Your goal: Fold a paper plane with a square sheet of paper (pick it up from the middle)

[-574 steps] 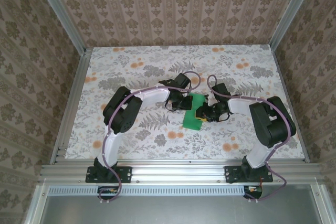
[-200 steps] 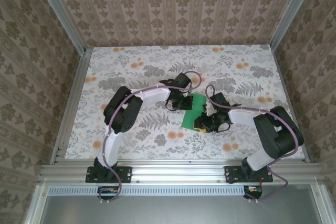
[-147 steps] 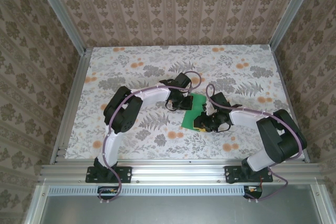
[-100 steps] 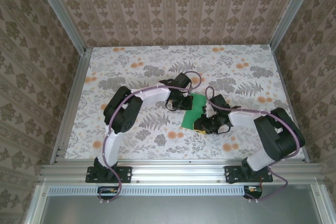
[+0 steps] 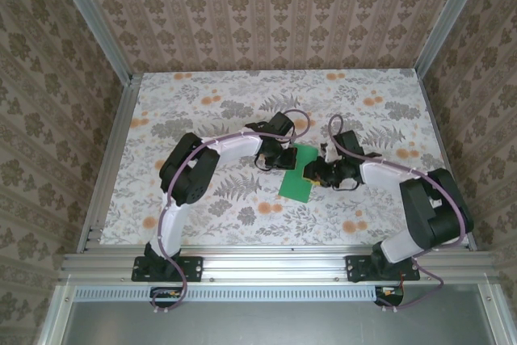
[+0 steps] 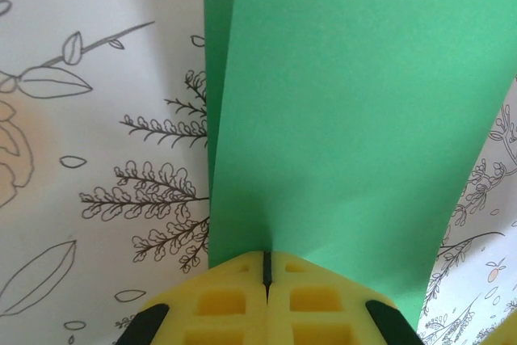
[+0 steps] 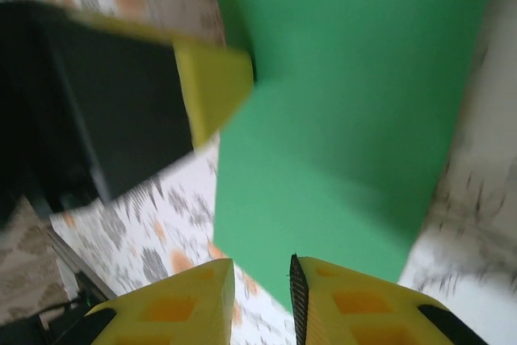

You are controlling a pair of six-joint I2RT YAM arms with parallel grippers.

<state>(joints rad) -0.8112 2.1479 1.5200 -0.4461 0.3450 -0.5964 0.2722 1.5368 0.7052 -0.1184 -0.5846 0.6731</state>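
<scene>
The square sheet of paper (image 5: 296,181) lies near the middle of the flower-patterned desk (image 5: 202,111), between the two arms, its long side slanting toward the near edge. In the left wrist view the paper (image 6: 355,119) shows as two layers, one strip peeking out along the left edge. The left pincer (image 6: 266,268) has its yellow pads pressed tight together, and the green sheet seems to run straight out of the seam, so it appears pinched at that end. The right pincer (image 7: 262,272) has its tips a little spread. The paper (image 7: 347,103) lies just beyond them, and the picture is too blurred to say whether they touch it.
</scene>
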